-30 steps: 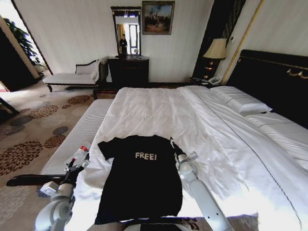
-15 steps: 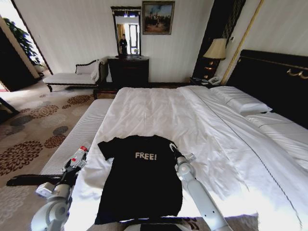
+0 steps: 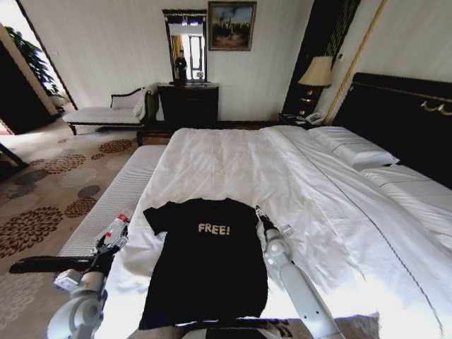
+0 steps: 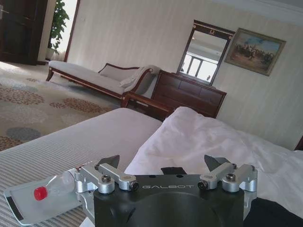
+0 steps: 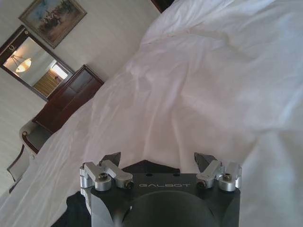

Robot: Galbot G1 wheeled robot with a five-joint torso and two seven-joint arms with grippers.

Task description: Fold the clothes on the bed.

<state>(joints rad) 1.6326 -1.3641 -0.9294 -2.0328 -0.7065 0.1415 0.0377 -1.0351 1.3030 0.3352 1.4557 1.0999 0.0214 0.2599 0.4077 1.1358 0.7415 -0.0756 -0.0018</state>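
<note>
In the head view, the black soft-fabric T-shirt with white "FREE!" lettering [image 3: 205, 258] lies flat on the near end of the large white-sheeted bed with its dark headboard [image 3: 296, 176]. The left pincer [image 3: 113, 233] hovers beside the shirt's left sleeve, over the bed's edge. The right pincer [image 3: 260, 215] sits at the shirt's right shoulder.

In the left wrist view, the left pincer [image 4: 161, 163] is released, its fingers spread apart above the white duvet, with black fabric [image 4: 265, 213] just beyond one finger.

In the right wrist view, the right pincer [image 5: 158, 158] is likewise released, fingertips apart, with the shirt's black edge [image 5: 151, 166] between them.
</note>
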